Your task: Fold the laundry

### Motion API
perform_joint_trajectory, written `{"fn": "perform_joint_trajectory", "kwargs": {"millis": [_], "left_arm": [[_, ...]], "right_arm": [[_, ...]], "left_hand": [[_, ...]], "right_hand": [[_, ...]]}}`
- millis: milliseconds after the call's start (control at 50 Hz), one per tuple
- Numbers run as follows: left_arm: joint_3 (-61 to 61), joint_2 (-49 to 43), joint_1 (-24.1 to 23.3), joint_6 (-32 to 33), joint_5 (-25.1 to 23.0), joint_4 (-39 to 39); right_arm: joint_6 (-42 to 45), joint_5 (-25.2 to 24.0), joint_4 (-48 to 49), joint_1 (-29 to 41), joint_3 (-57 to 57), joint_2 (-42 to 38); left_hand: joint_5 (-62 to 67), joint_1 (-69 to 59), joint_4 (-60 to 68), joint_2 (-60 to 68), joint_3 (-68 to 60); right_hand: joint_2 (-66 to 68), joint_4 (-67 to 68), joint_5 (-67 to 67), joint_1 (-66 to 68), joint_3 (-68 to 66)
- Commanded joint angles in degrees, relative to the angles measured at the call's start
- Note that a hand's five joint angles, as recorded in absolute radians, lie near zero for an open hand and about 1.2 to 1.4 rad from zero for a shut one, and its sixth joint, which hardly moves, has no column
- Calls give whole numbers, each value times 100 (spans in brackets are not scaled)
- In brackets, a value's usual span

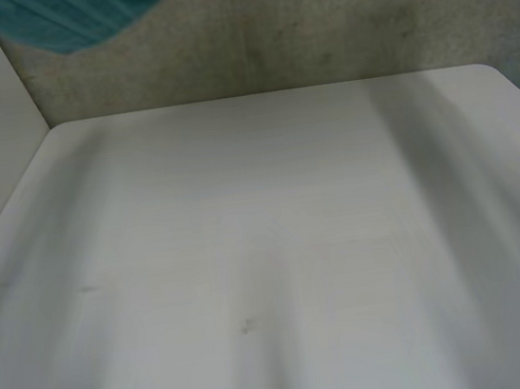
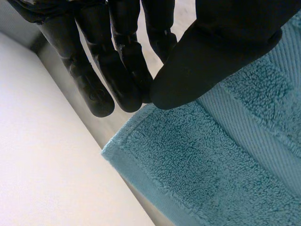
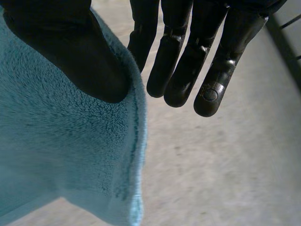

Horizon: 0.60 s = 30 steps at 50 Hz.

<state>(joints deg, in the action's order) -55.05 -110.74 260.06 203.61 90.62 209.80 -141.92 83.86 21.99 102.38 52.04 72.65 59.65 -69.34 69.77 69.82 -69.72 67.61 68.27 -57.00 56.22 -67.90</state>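
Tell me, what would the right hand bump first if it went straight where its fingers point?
The right hand would probably meet the speckled floor first, though how far is unclear. The teal towel it pinches hangs beside its fingers, not ahead.

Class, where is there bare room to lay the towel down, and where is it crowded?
The white table is bare, from its far edge by the speckled floor to the near side. The one crowded spot is past that far edge, where the teal towel hangs pinched in the left hand and right hand.

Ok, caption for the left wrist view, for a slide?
Left hand pinches a teal towel near its hemmed corner.
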Motion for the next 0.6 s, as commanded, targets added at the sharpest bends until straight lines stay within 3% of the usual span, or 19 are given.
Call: {"fn": "perform_joint_trajectory", "kwargs": {"millis": [20, 120, 340, 460, 560, 600], "left_arm": [[-1113, -71, 142, -366, -35, -185], [-1982, -491, 133, -454, -27, -27], [-2853, -1301, 80, -392, -26, 9], [-3451, -967, 89, -383, -18, -193], [-4040, -185, 142, -357, -26, -809], [-4407, 278, 177, -261, -35, -1421]], "right_arm": [[15, -274, -107, 1, 1124, -31], [33, -397, -107, -25, 1922, -653], [68, -326, -369, -34, 2504, -2070], [85, -326, -1065, -69, 2557, -1939], [121, -406, -2260, -131, 2627, -1279], [217, -414, -3109, -244, 2653, -860]], "left_hand": [[1035, -1066, 1023, 1018, -1028], [1035, -1066, 1023, 1018, -1028], [1035, -1066, 1023, 1018, -1028], [1035, -1066, 1023, 1018, -1028], [1035, -1066, 1023, 1018, -1028], [1035, -1066, 1023, 1018, -1028]], "right_hand": [[1239, 1173, -1300, 2378, -1210], [1239, 1173, -1300, 2378, -1210], [1239, 1173, -1300, 2378, -1210], [1239, 1173, -1300, 2378, -1210], [1239, 1173, -1300, 2378, -1210], [1239, 1173, -1300, 2378, -1210]]}}
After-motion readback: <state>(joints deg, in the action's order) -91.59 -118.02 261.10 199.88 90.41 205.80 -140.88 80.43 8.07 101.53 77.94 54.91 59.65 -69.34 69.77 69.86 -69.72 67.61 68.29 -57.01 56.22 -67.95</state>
